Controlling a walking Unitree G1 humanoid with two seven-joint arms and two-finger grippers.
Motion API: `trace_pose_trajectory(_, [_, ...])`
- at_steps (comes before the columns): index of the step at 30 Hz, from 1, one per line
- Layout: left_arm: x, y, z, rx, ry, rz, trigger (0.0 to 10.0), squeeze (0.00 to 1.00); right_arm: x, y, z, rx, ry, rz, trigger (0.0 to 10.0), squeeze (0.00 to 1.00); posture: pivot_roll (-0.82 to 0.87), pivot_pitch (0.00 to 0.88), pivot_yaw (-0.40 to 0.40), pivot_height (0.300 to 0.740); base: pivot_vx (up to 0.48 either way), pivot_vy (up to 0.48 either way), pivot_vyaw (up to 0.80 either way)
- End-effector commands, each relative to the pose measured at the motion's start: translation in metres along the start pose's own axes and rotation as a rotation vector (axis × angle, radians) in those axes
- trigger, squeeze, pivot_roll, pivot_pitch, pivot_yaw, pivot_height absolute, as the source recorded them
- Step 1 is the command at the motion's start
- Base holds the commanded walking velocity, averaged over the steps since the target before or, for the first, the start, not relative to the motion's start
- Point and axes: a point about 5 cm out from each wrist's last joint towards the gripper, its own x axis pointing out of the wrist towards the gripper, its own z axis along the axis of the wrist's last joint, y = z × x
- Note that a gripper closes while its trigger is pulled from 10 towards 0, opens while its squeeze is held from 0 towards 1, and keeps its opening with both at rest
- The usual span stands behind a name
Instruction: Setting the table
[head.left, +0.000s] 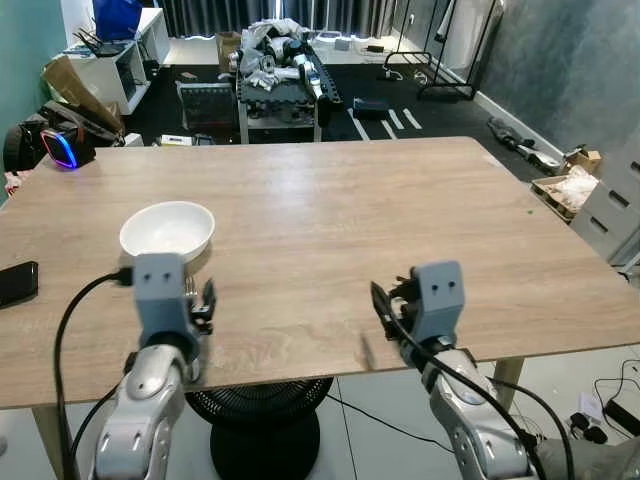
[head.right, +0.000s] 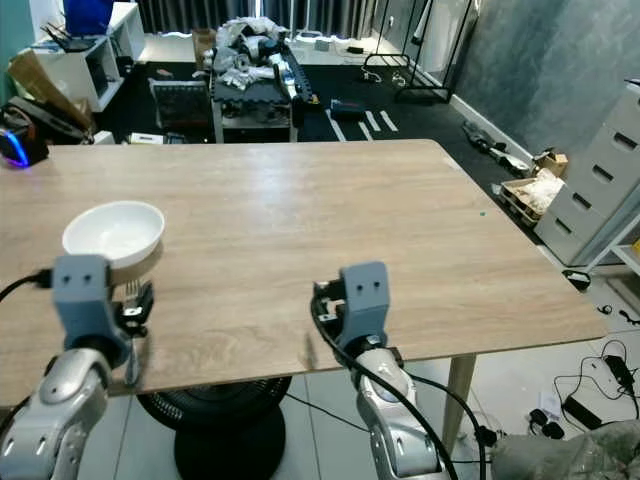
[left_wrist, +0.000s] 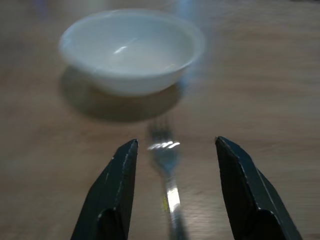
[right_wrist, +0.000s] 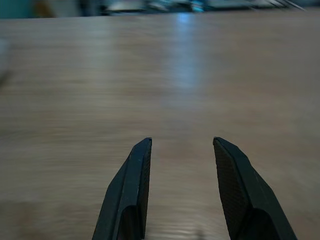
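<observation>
Table-setting scene at the near edge of a wooden table (head.left: 400, 220). The left gripper (left_wrist: 172, 165) hovers low over the tabletop with its two black fingers (left_wrist: 117, 192) spread apart; a metal fork (left_wrist: 167, 172) lies flat on the wood between them, touching neither, its tines pointing away from the wrist toward a white bowl (head.left: 167, 230) that stands just beyond the fingertips. The fork's handle runs back under the gripper, a lie that suggests it is being laid beside the bowl as one place setting, though the frames cannot settle whether release or pickup is in hand. The right gripper (right_wrist: 180, 165), likewise parted and empty, is moving over bare wood well to the side of the bowl. A black phone (head.left: 18, 282) rests outboard of the left arm.
</observation>
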Motion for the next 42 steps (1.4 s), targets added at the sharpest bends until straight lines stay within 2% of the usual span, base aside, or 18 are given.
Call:
trace_pose_trajectory(1, [0.001, 0.017, -0.017, -0.041, 0.090, 0.074, 10.0, 0.00, 0.000, -0.012, -0.006, 0.029, 0.020, -0.080, 10.0, 0.00, 0.03, 0.018, 0.048, 0.740, 0.000, 0.000, 0.00])
trace_pose_trajectory(4, [0.006, 0.023, -0.018, -0.028, 0.109, 0.073, 10.0, 0.00, 0.001, -0.017, -0.005, 0.034, 0.019, -0.111, 10.0, 0.00, 0.03, 0.025, 0.045, 0.740, 0.000, 0.000, 0.00])
trace_pose_trajectory(8, [0.016, 0.027, -0.012, 0.036, 0.123, 0.043, 10.0, 0.00, 0.004, -0.028, -0.002, 0.055, 0.010, -0.200, 10.0, 0.00, 0.03, 0.038, 0.052, 0.740, 0.000, 0.000, 0.00])
trace_pose_trajectory(16, [0.018, 0.025, -0.009, 0.075, 0.128, -0.006, 10.0, 0.00, 0.007, -0.029, 0.000, 0.077, 0.000, -0.225, 10.0, 0.00, 0.03, 0.045, 0.053, 0.740, 0.000, 0.000, 0.00])
trace_pose_trajectory(21, [0.021, 0.019, -0.019, 0.107, 0.166, -0.031, 10.0, 0.00, 0.006, -0.025, 0.002, 0.083, -0.011, -0.204, 10.0, 0.00, 0.02, 0.053, 0.051, 0.740, 0.000, 0.000, 0.00])
trace_pose_trajectory(25, [0.019, 0.010, -0.025, 0.223, 0.172, -0.071, 10.0, 0.00, 0.005, -0.027, 0.004, 0.082, -0.023, -0.203, 10.0, 0.00, 0.02, 0.057, 0.048, 0.740, 0.000, 0.000, 0.00])
trace_pose_trajectory(29, [0.020, 0.008, -0.025, 0.271, 0.162, -0.097, 10.0, 0.00, 0.005, -0.027, 0.004, 0.080, -0.024, -0.204, 10.0, 0.00, 0.02, 0.058, 0.048, 0.740, 0.000, 0.000, 0.00])
trace_pose_trajectory(32, [0.021, 0.005, -0.028, 0.293, 0.181, -0.133, 10.0, 0.00, 0.005, -0.027, 0.004, 0.081, -0.025, -0.203, 10.0, 0.00, 0.02, 0.057, 0.051, 0.740, 0.000, 0.000, 0.00])
trace_pose_trajectory(33, [0.020, -0.001, -0.032, 0.306, 0.209, -0.198, 10.0, 0.00, 0.005, -0.026, 0.004, 0.083, -0.026, -0.201, 10.0, 0.00, 0.02, 0.056, 0.053, 0.740, 0.000, 0.000, 0.00])
trace_pose_trajectory(37, [0.017, -0.009, -0.036, 0.296, 0.211, -0.252, 10.0, 0.00, 0.005, -0.024, 0.005, 0.086, -0.030, -0.197, 10.0, 0.00, 0.01, 0.057, 0.059, 0.740, 0.000, 0.000, 0.00])
trace_pose_trajectory(40, [0.015, -0.020, -0.043, 0.195, 0.250, -0.277, 10.0, 0.00, 0.002, -0.025, 0.004, 0.087, -0.029, -0.198, 10.0, 0.00, 0.00, 0.062, 0.059, 0.740, 0.000, 0.000, 0.00])
trace_pose_trajectory(42, [0.016, -0.023, -0.046, 0.166, 0.269, -0.277, 10.0, 0.00, 0.002, -0.025, 0.004, 0.086, -0.028, -0.197, 10.0, 0.00, 0.00, 0.065, 0.059, 0.740, 0.000, 0.000, 0.00])
